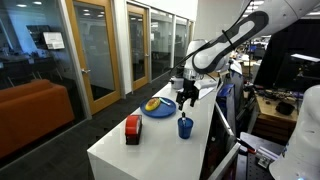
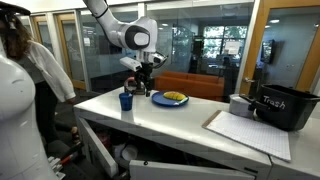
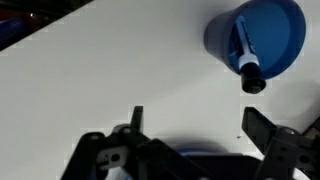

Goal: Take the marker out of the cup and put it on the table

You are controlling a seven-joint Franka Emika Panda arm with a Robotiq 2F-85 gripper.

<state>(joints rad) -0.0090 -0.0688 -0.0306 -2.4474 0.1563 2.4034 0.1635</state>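
While my claw (image 1: 187,94) hangs above the table (image 1: 160,140) with its jaws spread wide and nothing between them, the cup (image 3: 262,30) sits off to one side of it, near the table's long edge. The marker (image 3: 246,58) leans inside the cup, its dark end poking over the rim. A plate (image 2: 157,99) lies just beside the cup.

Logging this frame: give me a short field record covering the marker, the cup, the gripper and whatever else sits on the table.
marker: inside the cup, one end leaning past the rim
cup: dark blue, upright on the table
gripper: open, empty, above the table; cup off-centre in the wrist view
table: white
other items: blue plate with yellow fruit; red-and-black object; black Trash bin
task status: marker not yet taken out
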